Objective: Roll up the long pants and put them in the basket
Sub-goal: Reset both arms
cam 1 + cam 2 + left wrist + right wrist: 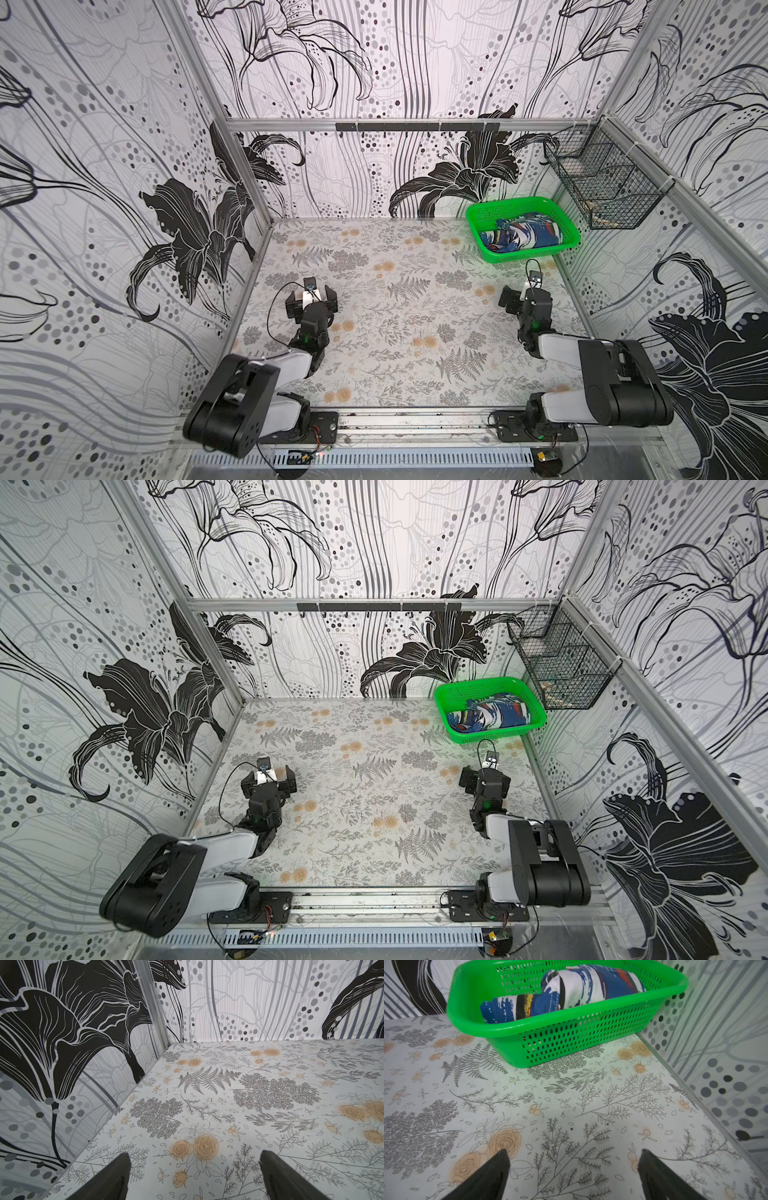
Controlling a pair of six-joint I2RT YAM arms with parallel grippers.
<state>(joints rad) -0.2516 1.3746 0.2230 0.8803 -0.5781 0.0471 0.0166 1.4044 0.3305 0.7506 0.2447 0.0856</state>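
Observation:
The long pants [521, 235] [490, 717], a rolled bundle of blue, white and black print with red patches, lie inside the green basket [528, 255] [494, 737] at the table's back right corner. In the right wrist view the pants [571, 991] fill the basket [581, 1039] just ahead of my right gripper [574, 1150], which is open and empty over the floral table. In both top views the right gripper [525, 295] [484, 777] sits short of the basket. My left gripper [311, 302] [269, 781] [194, 1153] is open and empty at the left side.
A black wire basket [602, 183] [561, 663] hangs on the right wall above the green basket. A dark hook rail [415, 126] runs along the back wall. Patterned walls enclose the floral table [415, 324] on three sides.

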